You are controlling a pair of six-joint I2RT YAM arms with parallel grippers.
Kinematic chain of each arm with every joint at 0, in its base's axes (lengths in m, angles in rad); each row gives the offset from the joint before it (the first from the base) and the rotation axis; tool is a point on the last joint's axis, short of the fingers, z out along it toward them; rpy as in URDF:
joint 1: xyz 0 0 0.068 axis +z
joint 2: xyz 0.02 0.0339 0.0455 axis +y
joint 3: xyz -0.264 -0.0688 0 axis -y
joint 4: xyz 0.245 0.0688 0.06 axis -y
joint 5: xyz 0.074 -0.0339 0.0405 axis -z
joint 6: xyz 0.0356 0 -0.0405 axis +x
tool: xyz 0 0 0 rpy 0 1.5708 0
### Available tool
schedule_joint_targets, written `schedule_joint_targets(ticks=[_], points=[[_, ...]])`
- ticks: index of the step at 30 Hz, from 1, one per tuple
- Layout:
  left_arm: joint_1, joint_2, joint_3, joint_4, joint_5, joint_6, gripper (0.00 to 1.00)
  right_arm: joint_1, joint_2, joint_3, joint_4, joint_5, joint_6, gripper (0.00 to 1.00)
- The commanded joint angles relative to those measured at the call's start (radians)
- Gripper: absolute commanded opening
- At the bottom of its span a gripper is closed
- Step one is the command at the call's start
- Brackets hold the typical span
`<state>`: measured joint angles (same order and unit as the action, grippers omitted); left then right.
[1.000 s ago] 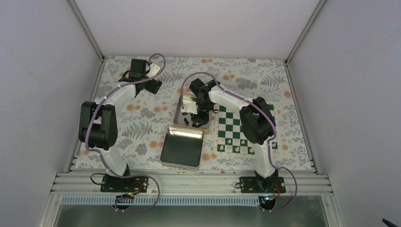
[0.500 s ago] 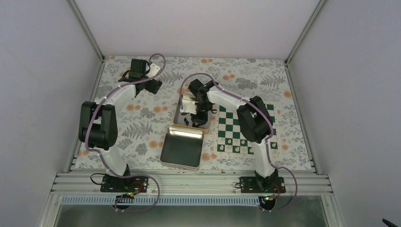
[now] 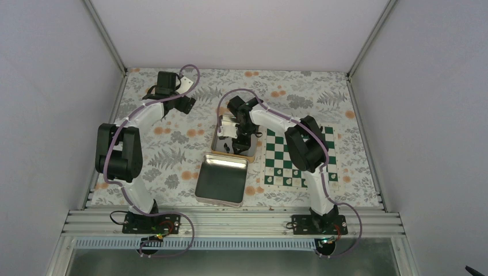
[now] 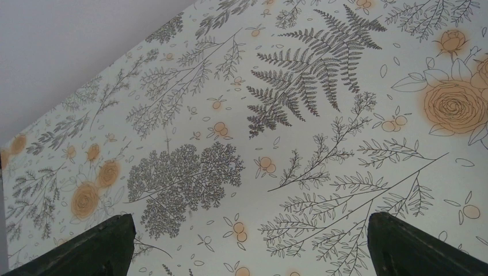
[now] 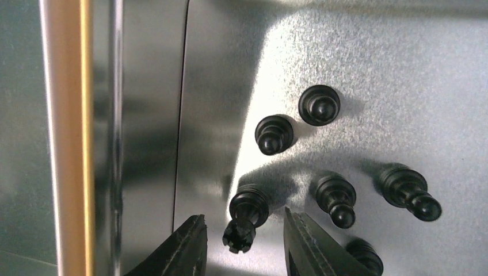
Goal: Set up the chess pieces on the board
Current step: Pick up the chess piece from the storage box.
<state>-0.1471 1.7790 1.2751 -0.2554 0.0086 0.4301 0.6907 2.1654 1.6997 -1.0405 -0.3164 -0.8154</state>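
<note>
Black chess piece [image 5: 248,206] in tin [image 5: 368,69], right gripper [image 5: 242,225] half-parted around it, seemingly not touching; left gripper [image 4: 253,253] spread wide, empty.

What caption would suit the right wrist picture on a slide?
Open jaws flank a notch-topped black chess piece among five more black pieces inside a shiny metal tin.

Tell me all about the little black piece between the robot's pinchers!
This chess piece is glossy black and plastic-looking, with a round ringed base, a thin neck and a notched crown top. It seems to stand upright on the floor of the shiny tin, near its wall. The open right tool straddles it, with a gap on each side, so nothing grips it.
</note>
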Motion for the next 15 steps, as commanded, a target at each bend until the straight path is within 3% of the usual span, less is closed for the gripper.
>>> schedule_joint_targets(ticks=[1, 10, 15], points=[[0.006, -0.003, -0.006, 0.029, 0.012, -0.01, 1.0, 0.013, 0.017, 0.025, -0.006, -0.008, -0.009, 0.35], [0.011, -0.001, -0.005, 0.029, 0.019, -0.012, 1.0, 0.015, 0.001, 0.026, 0.002, 0.001, -0.002, 0.17], [0.01, -0.004, 0.001, 0.023, 0.018, -0.014, 1.0, 0.013, -0.04, 0.018, 0.009, 0.017, 0.004, 0.13]])
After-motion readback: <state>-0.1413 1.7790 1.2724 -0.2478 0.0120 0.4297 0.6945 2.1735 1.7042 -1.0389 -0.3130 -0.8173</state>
